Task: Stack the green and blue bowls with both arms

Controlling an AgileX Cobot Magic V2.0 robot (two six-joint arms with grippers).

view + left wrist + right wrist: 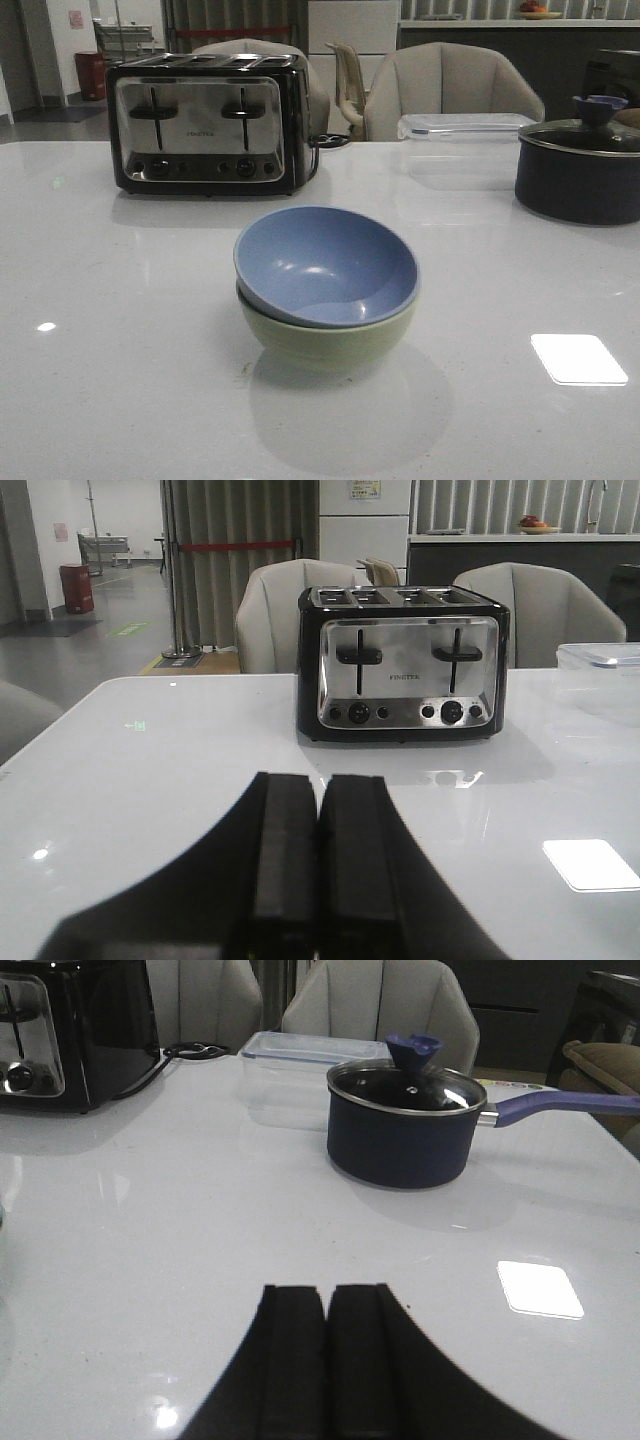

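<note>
Stacked bowls mid-worktop, both grippers pressed together and holding nothing.

The blue bowl (325, 265) sits tilted inside the green bowl (325, 335), centred toward the near edge with bare glossy white worktop (120, 380) around. Toaster (208, 122) stands at the far edge, dark pot (578, 170) far right, clear container (462, 140) between. Left gripper (318, 865) and right gripper (326, 1360) both have fingers together. Chairs beyond.

My blue bowl (325, 265) looks glossy. The white table (120, 380) is glossy; the toaster (208, 122) shows polished metal.
</note>
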